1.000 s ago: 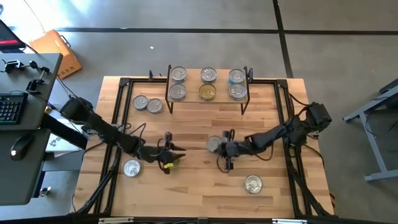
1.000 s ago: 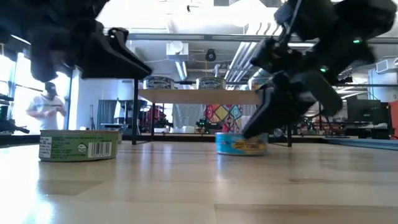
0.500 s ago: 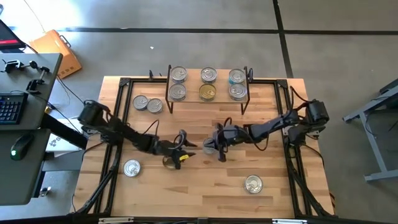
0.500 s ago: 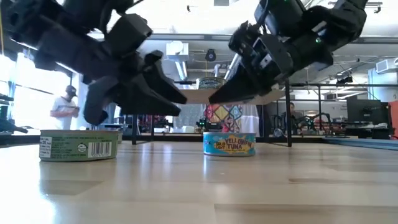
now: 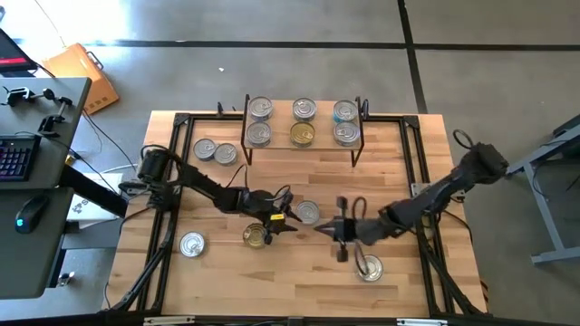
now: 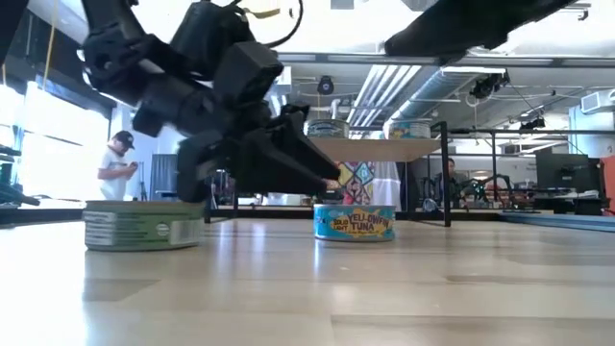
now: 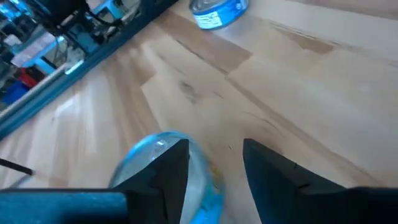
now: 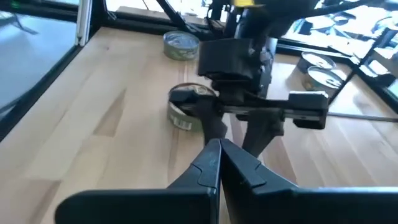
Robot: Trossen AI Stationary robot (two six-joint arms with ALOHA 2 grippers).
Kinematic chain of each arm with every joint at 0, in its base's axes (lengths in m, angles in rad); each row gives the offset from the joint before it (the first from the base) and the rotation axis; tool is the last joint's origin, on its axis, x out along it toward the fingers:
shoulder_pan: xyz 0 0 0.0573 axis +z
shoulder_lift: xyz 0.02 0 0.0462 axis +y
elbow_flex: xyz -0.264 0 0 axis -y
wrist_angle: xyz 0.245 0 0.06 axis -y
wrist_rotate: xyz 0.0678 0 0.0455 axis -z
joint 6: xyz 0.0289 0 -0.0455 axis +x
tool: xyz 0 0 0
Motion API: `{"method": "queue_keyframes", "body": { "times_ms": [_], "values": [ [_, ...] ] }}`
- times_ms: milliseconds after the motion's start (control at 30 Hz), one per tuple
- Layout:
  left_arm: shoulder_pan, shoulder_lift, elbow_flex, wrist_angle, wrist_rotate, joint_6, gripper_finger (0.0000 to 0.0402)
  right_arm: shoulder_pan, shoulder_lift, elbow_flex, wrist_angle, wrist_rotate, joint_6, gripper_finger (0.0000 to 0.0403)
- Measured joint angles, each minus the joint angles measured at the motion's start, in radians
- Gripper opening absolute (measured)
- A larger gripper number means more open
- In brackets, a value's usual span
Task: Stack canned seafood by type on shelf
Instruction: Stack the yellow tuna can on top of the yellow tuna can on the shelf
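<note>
beside the parted left fingers (image 7: 171, 167) lies a blue-labelled tin (image 7: 146, 163); right fingers (image 8: 217, 163) closed.

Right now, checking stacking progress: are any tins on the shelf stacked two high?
No. In the high view, six tins sit singly on the shelf, none on another.

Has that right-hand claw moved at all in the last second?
Yes. The right gripper has pulled back from the shelf and away from the blue tuna can, toward the lone can near the table's front edge.
</note>
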Motion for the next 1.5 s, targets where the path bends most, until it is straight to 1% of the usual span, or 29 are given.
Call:
{"method": "queue_keyframes", "body": {
  "times_ms": [67, 167, 367, 500, 700, 767, 900, 1000, 1033, 1100, 1167, 1233, 1267, 1333, 1400, 1500],
  "values": [
    [0.014, 0.014, 0.022, -0.002, 0.001, 0.021, 0.0139, 0.052, -0.013, 0.0, -0.015, 0.066, 0.019, 0.0],
    [0.031, 0.028, 0.066, -0.068, 0.004, 0.037, 0.0132, 0.117, -0.016, 0.0, -0.04, 0.145, 0.039, 0.0],
    [0.033, 0.026, 0.185, -0.431, 0.004, 0.034, 0.011, 0.169, -0.016, 0.0, -0.067, 0.208, 0.084, 0.0],
    [0.032, 0.025, 0.232, -0.578, -0.031, 0.057, 0.0082, 0.168, -0.016, 0.0, -0.07, 0.225, 0.084, 0.0],
    [0.03, 0.025, 0.233, -0.601, -0.071, 0.056, 0.0011, 0.166, -0.016, 0.0, -0.075, 0.225, 0.083, 0.0],
    [0.029, 0.012, 0.232, -0.599, -0.077, 0.009, 0.0007, 0.166, -0.016, 0.0, -0.075, 0.219, 0.075, 0.0],
    [0.032, -0.042, 0.226, -0.632, -0.081, -0.068, 0.0002, 0.166, -0.016, 0.0, -0.074, 0.191, 0.007, 0.0],
    [0.033, -0.084, 0.223, -0.639, -0.082, -0.115, 0.0001, 0.142, -0.016, 0.0, -0.08, 0.19, -0.03, 0.0005],
    [0.034, -0.099, 0.224, -0.631, -0.078, -0.136, 0.0, 0.126, -0.016, 0.0, -0.095, 0.175, -0.036, 0.001],
    [0.044, -0.121, 0.227, -0.624, -0.043, -0.182, 0.0, 0.092, -0.015, 0.0, -0.132, 0.112, -0.05, 0.0029],
    [0.056, -0.125, 0.227, -0.617, 0.01, -0.236, 0.0, 0.052, -0.003, 0.0, -0.154, 0.064, -0.053, 0.0058],
    [0.069, -0.125, 0.226, -0.616, 0.055, -0.284, 0.0, 0.015, 0.017, -0.002, -0.165, 0.039, -0.073, 0.0092],
    [0.073, -0.125, 0.226, -0.611, 0.058, -0.302, 0.0, -0.004, 0.032, -0.002, -0.164, 0.031, -0.096, 0.0111],
    [0.083, -0.126, 0.226, -0.603, 0.069, -0.323, 0.0, -0.034, 0.061, -0.002, -0.164, 0.035, -0.165, 0.0147],
    [0.092, -0.127, 0.226, -0.603, 0.083, -0.331, 0.0, -0.057, 0.095, -0.002, -0.148, 0.069, -0.246, 0.0178],
    [0.101, -0.127, 0.226, -0.602, 0.1, -0.348, 0.0, -0.097, 0.154, -0.002, -0.082, 0.109, -0.32, 0.0216]
  ]
}}
